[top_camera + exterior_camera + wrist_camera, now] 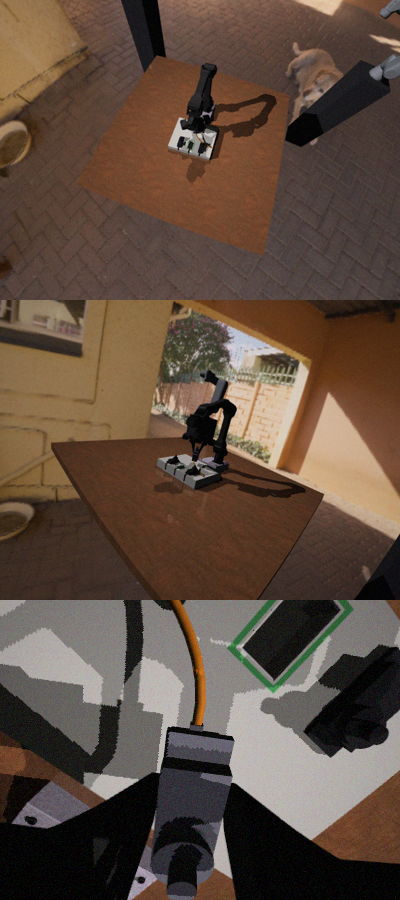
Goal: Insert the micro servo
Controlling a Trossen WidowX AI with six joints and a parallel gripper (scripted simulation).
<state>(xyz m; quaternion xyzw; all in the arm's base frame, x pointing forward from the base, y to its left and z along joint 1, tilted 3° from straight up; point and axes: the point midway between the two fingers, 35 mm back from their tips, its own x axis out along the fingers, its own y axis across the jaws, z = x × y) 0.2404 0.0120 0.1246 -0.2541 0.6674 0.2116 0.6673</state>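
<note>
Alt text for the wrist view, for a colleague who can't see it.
Black gripper fingers hold a dark grey micro servo, its orange cable running over the white deck; the green-outlined pocket lies beyond, unfilled.

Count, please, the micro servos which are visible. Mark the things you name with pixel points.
3: one held in the gripper point(195, 131) point(195, 458) point(192, 815), above the deck point(174, 139) point(206, 480) point(270, 785); two seated on the deck, one each side of the green-outlined pocket point(190, 145) point(181, 466) point(295, 635).
</note>
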